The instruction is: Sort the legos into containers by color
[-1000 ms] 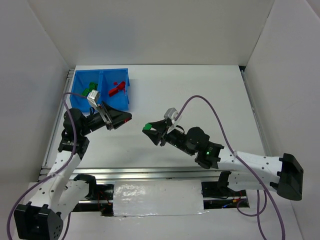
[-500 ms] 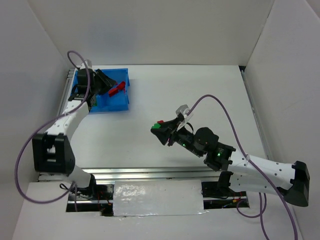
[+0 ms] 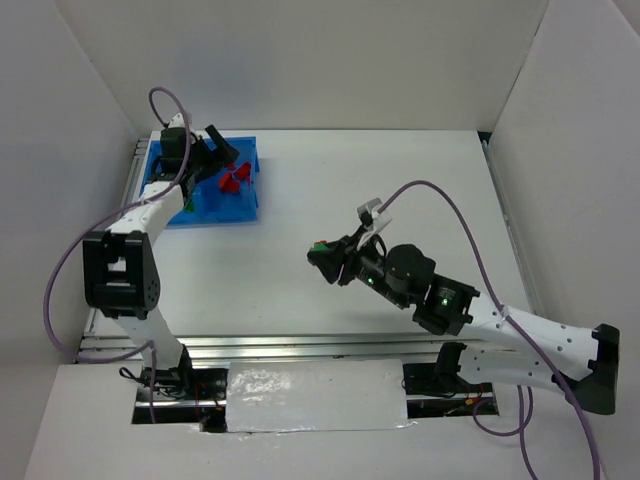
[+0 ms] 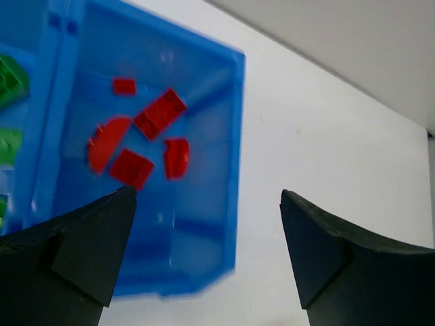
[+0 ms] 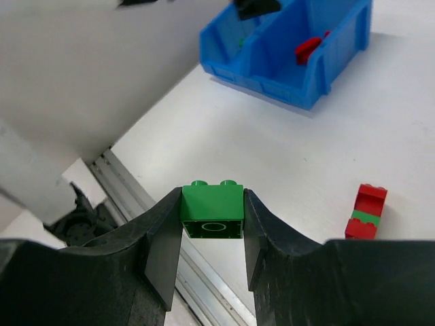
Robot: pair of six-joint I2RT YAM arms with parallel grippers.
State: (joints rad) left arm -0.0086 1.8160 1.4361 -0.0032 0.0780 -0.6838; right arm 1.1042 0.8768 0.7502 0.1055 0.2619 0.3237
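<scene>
In the far-left blue bin (image 4: 236, 156), red legos (image 4: 160, 113) lie in the right compartment (image 4: 200, 210) and green legos (image 4: 10, 78) in the left, beneath the wide-open left gripper (image 4: 207, 197), while toward the centre the right gripper (image 5: 212, 200) pinches a green brick (image 5: 212, 212) near a red-green-red stack (image 5: 365, 212).

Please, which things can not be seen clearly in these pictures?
Top view: the left arm covers the left half of the bin; green pieces there cannot be counted.
Left wrist view: the picture's left edge cuts the green pieces.
Right wrist view: the right pincer covers both sides of the green brick.
</scene>
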